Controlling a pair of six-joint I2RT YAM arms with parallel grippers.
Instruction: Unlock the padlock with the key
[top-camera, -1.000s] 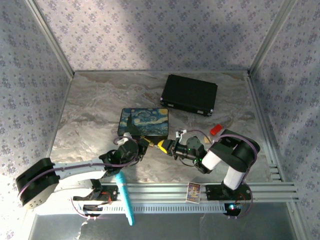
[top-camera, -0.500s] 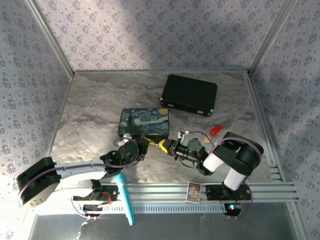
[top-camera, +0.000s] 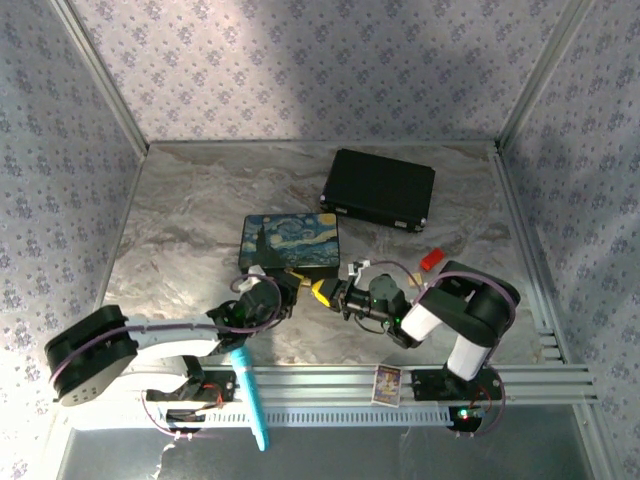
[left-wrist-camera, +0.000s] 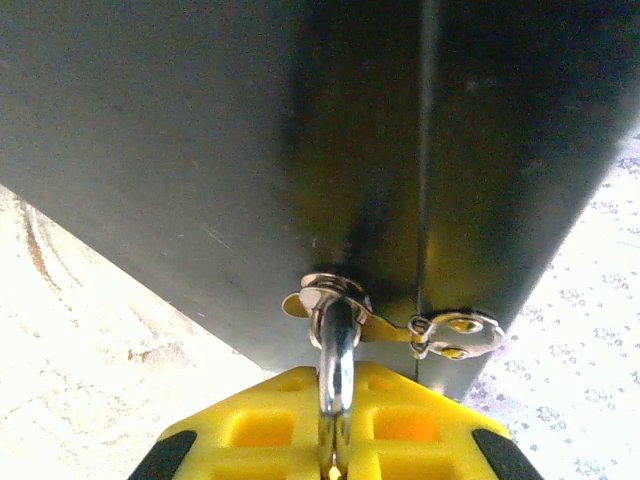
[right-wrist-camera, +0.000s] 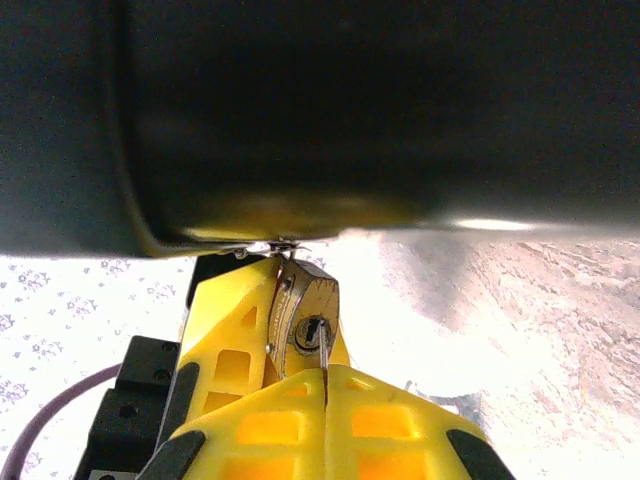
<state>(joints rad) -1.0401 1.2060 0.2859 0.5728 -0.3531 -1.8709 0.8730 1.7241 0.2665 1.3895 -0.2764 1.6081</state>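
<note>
As it's clamping tight, left tool (left-wrist-camera: 335, 398): gripping the padlock (right-wrist-camera: 318, 300).
Right tool (right-wrist-camera: 326, 385): pinching the key (right-wrist-camera: 323, 357), blade touching keyhole (right-wrist-camera: 310, 332).

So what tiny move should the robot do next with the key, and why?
Probably push the key straight a little deeper into the padlock, before twisting. The right jaws pinch it with its tip at the keyhole, some blade showing, and the left jaws hold the padlock by its shackle.

left hand (top-camera: 292, 284) | right hand (top-camera: 321, 292) | tips nearly meeting at painted box (top-camera: 289, 238) near edge | black case (top-camera: 379, 188) behind
</note>
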